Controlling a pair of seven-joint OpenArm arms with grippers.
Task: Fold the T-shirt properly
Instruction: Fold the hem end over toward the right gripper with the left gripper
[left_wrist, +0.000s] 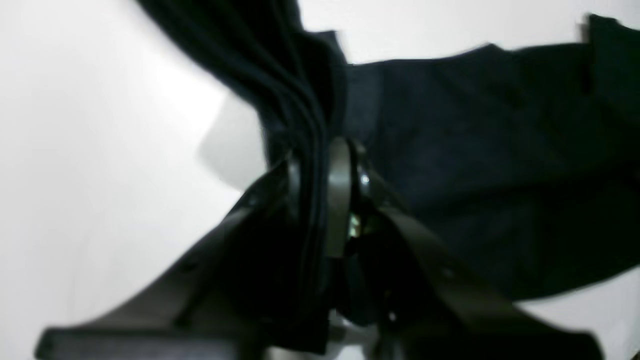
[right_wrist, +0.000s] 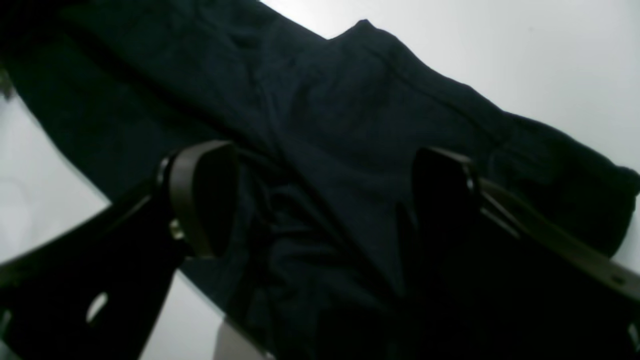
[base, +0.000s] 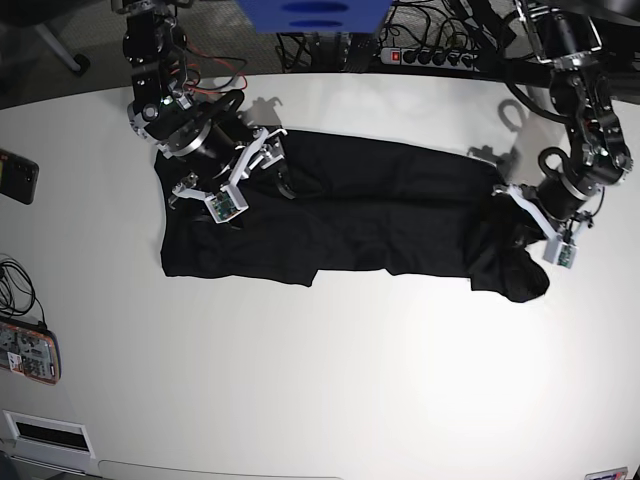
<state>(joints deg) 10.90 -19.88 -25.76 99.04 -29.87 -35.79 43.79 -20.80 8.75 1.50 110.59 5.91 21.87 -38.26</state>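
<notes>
The black T-shirt (base: 380, 210) lies spread lengthwise across the white table (base: 330, 380), bunched at its right end. My left gripper (base: 512, 222) is at that bunched end. In the left wrist view the left gripper (left_wrist: 317, 165) is shut on a pleated fold of the T-shirt (left_wrist: 475, 150), which rises from the table. My right gripper (base: 272, 168) rests over the shirt's upper left part. The right wrist view has the right gripper (right_wrist: 325, 195) open, its fingers (right_wrist: 200, 195) spread wide over wrinkled T-shirt (right_wrist: 340, 100) cloth.
A dark phone (base: 18, 175) lies at the table's left edge, and another device (base: 28, 352) sits lower left. A power strip (base: 430, 55) with cables and a blue object (base: 312, 15) stand behind the table's far edge.
</notes>
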